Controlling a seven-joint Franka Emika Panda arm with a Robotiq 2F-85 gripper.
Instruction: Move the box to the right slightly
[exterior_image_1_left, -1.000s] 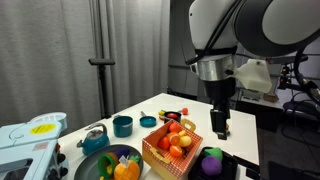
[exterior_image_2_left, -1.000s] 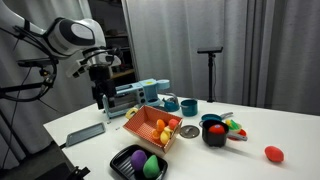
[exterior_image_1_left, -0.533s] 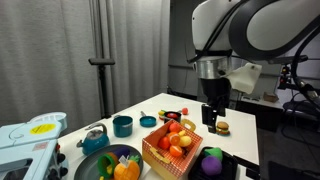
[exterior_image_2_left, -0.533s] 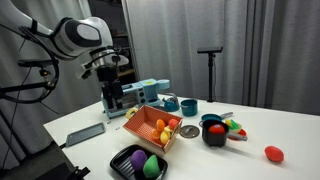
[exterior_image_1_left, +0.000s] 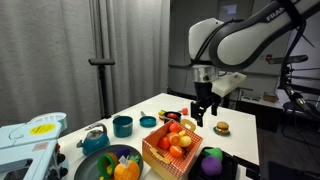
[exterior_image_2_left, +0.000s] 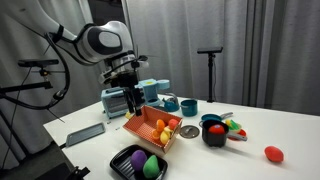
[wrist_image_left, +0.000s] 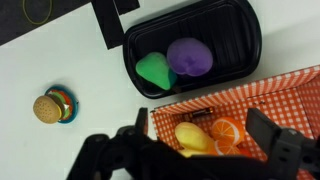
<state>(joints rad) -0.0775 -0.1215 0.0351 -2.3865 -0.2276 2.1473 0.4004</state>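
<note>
The box (exterior_image_1_left: 168, 147) is an orange-and-white checked basket holding toy fruit, among them a yellow piece and an orange slice. It shows in both exterior views (exterior_image_2_left: 153, 128) and in the wrist view (wrist_image_left: 292, 92). My gripper (exterior_image_1_left: 203, 118) hangs open well above the box's edge (exterior_image_2_left: 133, 108). In the wrist view its two fingers (wrist_image_left: 203, 126) straddle the box's near end, one outside the wall and one over the fruit. It holds nothing.
A black tray (wrist_image_left: 243, 38) with purple and green toys lies right beside the box (exterior_image_1_left: 212, 162). A toy burger (wrist_image_left: 52, 107) sits on the white table (exterior_image_1_left: 222, 127). A plate of fruit (exterior_image_1_left: 115, 165), a teal cup (exterior_image_1_left: 122, 125), a black pot (exterior_image_2_left: 215, 131) and a grey slab (exterior_image_2_left: 85, 133) stand around.
The arm has swung from beside the table's edge toward the box and now hangs over it. The gripper stays open. The box has not moved.
</note>
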